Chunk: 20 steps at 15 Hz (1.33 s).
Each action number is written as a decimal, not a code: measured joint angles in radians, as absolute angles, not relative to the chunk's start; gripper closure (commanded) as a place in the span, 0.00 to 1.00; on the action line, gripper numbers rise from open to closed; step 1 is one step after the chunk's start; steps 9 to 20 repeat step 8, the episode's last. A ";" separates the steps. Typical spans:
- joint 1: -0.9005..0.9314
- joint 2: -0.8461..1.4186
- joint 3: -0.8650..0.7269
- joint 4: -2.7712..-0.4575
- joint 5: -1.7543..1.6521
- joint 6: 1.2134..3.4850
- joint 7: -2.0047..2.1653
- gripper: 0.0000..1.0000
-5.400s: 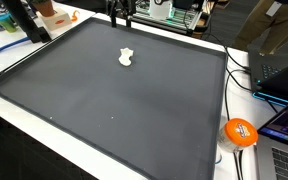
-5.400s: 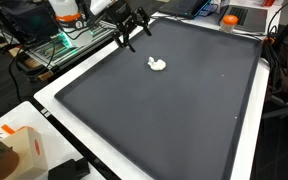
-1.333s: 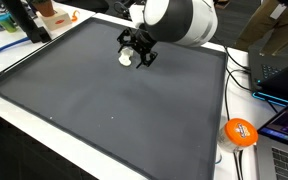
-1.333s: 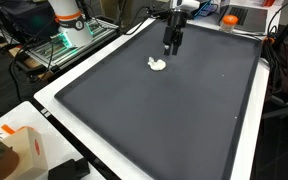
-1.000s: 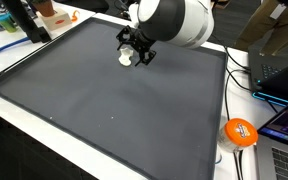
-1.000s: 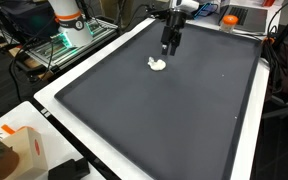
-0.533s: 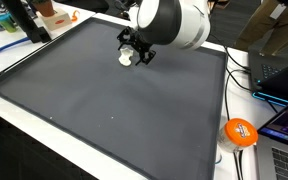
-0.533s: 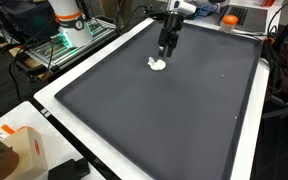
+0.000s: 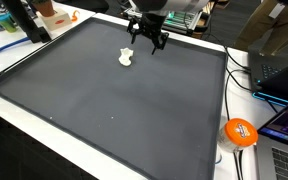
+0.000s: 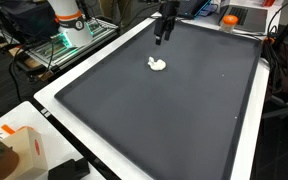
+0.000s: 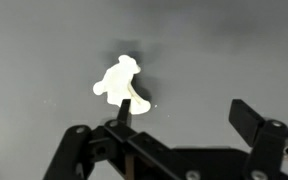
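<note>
A small white animal-shaped lump (image 9: 126, 57) lies on the dark mat (image 9: 104, 100), toward its far side; it also shows as the white lump (image 10: 158, 65) and the white lump (image 11: 117, 81). My gripper (image 9: 147, 40) hangs open above the mat, a little beyond and to the side of the lump, touching nothing. In an exterior view the gripper (image 10: 164, 33) is above and behind the lump. In the wrist view the gripper (image 11: 184, 108) has its jaws wide apart with bare mat between them; one fingertip (image 11: 124, 108) overlaps the lump's lower edge.
The mat lies on a white table (image 9: 199, 160). A jar with an orange lid (image 9: 240, 131), cables and a laptop (image 9: 284, 150) sit off the mat's edge. A cardboard box (image 10: 19, 150) stands near a mat corner. A rack with electronics (image 10: 59, 45) stands beside the table.
The gripper has come down and moved in from the mat's far edge toward the white lump; the arm's big white body has come into one exterior view. The lump has not moved.
</note>
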<state>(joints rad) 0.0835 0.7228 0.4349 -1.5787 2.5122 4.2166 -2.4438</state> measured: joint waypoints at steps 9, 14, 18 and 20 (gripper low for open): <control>-0.427 0.676 0.977 -1.624 2.511 4.203 -2.547 0.00; -0.427 0.676 0.977 -1.624 2.511 4.203 -2.547 0.00; -0.427 0.676 0.977 -1.624 2.511 4.203 -2.547 0.00; -0.427 0.676 0.977 -1.624 2.511 4.203 -2.547 0.00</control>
